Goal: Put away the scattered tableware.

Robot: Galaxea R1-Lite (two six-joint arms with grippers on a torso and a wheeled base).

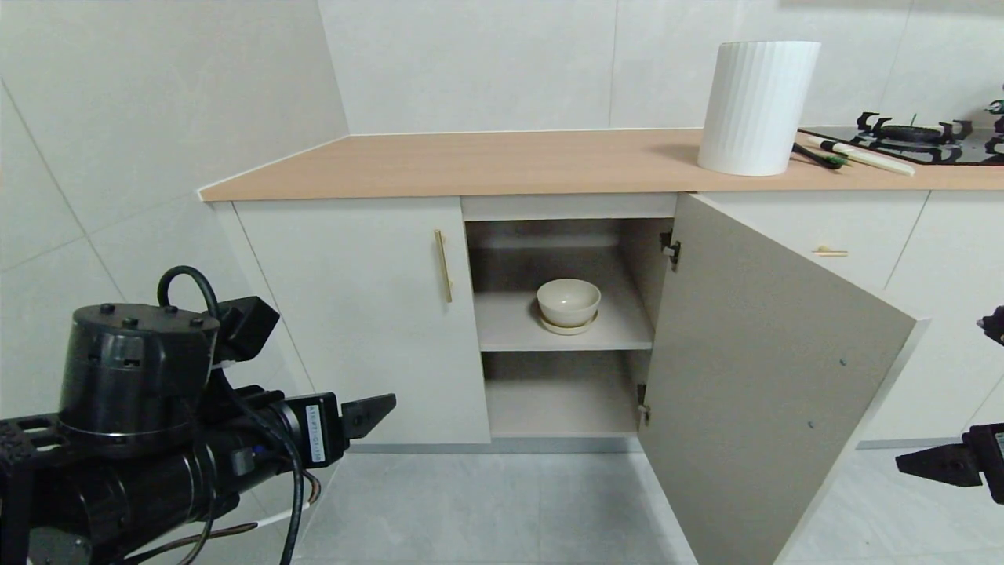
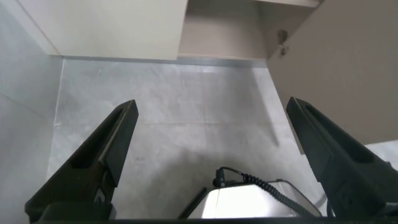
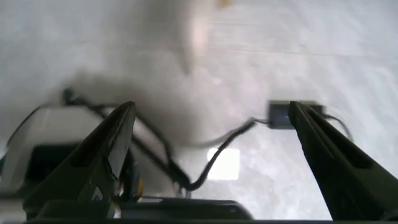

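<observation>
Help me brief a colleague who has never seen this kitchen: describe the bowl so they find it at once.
Under the wooden countertop, one cabinet stands with its door swung open. On its upper shelf sits the bowl, cream-coloured and upright, resting on a small matching saucer. Unlike the tall white ribbed container up on the countertop, it is low, round and smooth.

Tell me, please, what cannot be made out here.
- Head view: the bowl covers all but the rim of the saucer.
- Head view: the ribbed container is seen side-on, so its contents are hidden.
- Head view: the stove is cut off by the right edge.
- Right wrist view: blur leaves the floor below the right gripper unreadable.
</observation>
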